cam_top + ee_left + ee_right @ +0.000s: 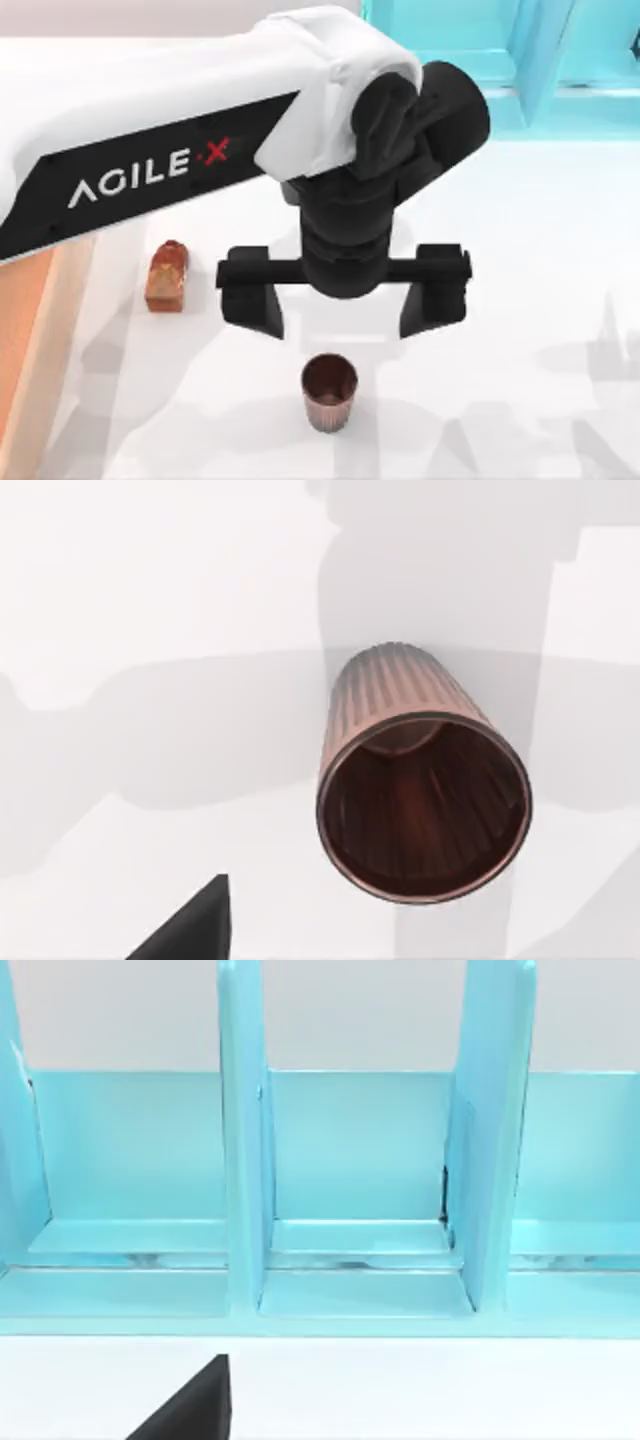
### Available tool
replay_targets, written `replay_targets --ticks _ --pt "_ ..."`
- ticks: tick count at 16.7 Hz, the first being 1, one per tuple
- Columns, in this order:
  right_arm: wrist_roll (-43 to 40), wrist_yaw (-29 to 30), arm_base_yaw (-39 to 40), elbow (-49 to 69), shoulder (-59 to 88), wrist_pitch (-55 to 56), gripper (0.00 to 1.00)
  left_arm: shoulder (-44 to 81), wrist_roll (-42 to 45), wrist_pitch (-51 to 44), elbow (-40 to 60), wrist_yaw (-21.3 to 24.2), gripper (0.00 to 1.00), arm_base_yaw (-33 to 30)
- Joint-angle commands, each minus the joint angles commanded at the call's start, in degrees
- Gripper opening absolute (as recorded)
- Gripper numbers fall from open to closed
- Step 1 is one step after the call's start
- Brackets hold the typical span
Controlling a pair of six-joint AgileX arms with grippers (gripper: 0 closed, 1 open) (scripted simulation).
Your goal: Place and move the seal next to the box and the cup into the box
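Clearly, the left gripper (343, 305) is spread wide and holds nothing; it is hung above the table (540, 330) near the middle, just short of the cup (329, 391), which stands upright and free nearer the top view's lower edge. In the left wrist view the cup (422, 780) is seen from above and at a slant, its ribbed wall and dark inside plain, with one dark fingertip (195, 928) well apart from it. The seal (167, 276) is set upright on the table just beside the box (62, 330), whose pale rim runs along the top view's left edge, so that half of the task is judged done already.

The step in hand is judged to be the reach for the cup. For it to be done well, the gripper should be brought over the cup until the rim is centred between the two fingers, and only then lowered, so that neither finger lands on the rim and tips it. The wall should be taken below the lip, since the ribs are likely to give a firmer hold there.

The right arm is parked facing the turquoise shelf frame (350, 1200); whether its fingers are spread cannot be told.
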Motion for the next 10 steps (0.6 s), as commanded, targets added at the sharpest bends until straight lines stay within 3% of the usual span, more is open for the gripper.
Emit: replay_targets --ticks 10 --pt "0.00 0.00 0.00 0.00 0.00 0.00 1.00 2.00 -2.12 4.24 -3.08 0.52 1.00 -2.24"
